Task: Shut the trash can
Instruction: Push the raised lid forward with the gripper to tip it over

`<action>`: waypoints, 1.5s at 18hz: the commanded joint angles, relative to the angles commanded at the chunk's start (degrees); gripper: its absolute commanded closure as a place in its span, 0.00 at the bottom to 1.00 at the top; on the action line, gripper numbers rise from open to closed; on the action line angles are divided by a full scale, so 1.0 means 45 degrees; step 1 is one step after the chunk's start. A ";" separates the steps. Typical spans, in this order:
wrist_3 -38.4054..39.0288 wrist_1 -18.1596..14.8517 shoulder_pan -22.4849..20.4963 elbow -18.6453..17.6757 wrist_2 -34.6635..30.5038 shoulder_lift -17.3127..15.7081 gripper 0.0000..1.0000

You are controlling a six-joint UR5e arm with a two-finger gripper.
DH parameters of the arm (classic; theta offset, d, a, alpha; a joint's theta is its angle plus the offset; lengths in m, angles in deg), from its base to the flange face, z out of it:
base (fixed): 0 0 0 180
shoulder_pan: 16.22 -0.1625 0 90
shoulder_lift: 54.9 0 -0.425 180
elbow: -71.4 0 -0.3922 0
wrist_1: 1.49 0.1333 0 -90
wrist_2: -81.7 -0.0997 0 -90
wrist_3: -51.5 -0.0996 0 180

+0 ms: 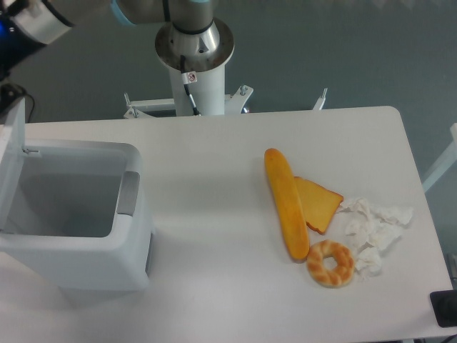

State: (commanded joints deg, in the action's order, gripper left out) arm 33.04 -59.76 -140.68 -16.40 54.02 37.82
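The white boxy trash can (107,250) stands at the table's left front. It is open, and I see its grey inner walls (64,204) and a grey latch (128,193) on the right rim. Its flat white lid (10,161) stands raised along the left side, partly cut off by the frame edge. Only part of my arm (43,18) shows at the top left, above and behind the lid. The gripper's fingers are outside the frame.
A long baguette (285,200), an orange wedge of cheese (319,204), a bagel (330,263) and crumpled white paper (375,229) lie on the right of the white table (214,179). The robot base (194,50) stands behind the table's far edge.
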 joint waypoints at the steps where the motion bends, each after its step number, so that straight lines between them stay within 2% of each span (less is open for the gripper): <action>1: 0.0000 0.0019 -0.0019 -0.0020 -0.0020 0.0000 0.00; 5: 0.0000 0.0000 -0.0215 -0.0078 -0.0331 0.0000 0.00; 7: -0.0019 0.0019 -0.0196 -0.0390 -0.0546 -0.0175 0.00; 12: -0.0097 0.0039 -0.0254 -0.0371 -0.0625 -0.0234 0.00; 15: -0.0352 0.0000 -0.0507 -0.0391 -0.1307 -0.0254 0.00; 20: -0.0352 0.0000 -0.1073 -0.0391 -0.1348 -0.0273 0.00; 27: -0.0410 0.0019 -0.1348 -0.0313 -0.1367 -0.0273 0.00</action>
State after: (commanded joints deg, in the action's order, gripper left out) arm 31.20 -59.67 -146.74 -17.80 47.87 36.59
